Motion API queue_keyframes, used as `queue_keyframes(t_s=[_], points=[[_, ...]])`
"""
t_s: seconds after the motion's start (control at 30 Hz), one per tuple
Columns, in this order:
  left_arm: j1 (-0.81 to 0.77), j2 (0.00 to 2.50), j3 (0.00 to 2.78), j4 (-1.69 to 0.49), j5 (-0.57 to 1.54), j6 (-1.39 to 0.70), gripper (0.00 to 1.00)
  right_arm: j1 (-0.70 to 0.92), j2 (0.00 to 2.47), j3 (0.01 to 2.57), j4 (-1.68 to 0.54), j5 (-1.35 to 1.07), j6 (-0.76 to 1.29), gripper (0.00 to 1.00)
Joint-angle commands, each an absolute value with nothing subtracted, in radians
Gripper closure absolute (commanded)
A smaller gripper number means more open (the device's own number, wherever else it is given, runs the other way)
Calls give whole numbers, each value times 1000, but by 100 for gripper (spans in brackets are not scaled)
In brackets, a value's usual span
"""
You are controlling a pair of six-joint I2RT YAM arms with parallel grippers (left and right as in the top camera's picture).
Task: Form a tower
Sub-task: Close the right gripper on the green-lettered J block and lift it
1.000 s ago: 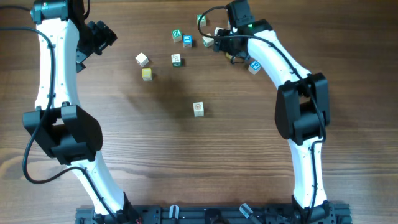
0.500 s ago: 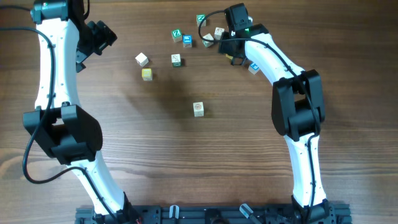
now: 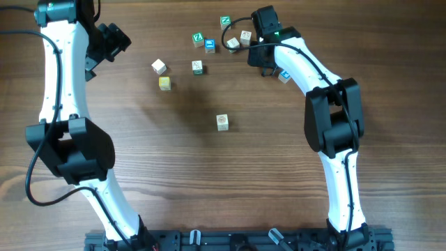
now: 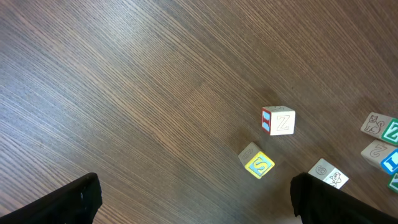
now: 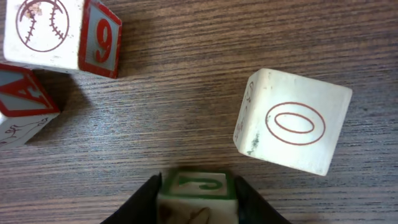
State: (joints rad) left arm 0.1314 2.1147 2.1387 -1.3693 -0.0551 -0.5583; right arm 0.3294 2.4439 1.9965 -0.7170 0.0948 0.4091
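Right gripper (image 5: 197, 194): fingers closed against both side faces of a green-edged cube (image 5: 199, 184) lettered "J"; how firmly they bite cannot be told

Left gripper (image 4: 193, 199): spread wide, nothing between the fingers, hanging over bare wood well apart from the work

The tower (image 3: 285, 74): none yet; a loose blue-lettered cube shows from overhead, just beside the right forearm (image 3: 300, 66) and partly hidden by it

Hazards, as judged:
- the "O" cube (image 5: 292, 121) lies near the gripped cube and could be nudged on the lift
- the forearm runs right past a loose cube, so a swing toward it may nudge the cube
- a narrow stack leaves little margin, so an off-centre or tilted release on top would likely tip it

The surface (image 3: 209, 181): dark wood grain, flat and matt, with loose cubes (image 3: 198, 67) scattered at its far side

Room: nothing visible beyond the surface and the black rail (image 3: 230, 240) at its near edge
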Motion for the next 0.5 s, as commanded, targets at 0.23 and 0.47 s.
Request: queue_keyframes(t_s=[0.23,0.47], points=[[131,2111,2147,-1370,-57,-554,0,355,2295,1995,-830,104,392,72],[131,2111,2147,-1370,-57,-554,0,485,2266,1987,-1081,63,394,72]])
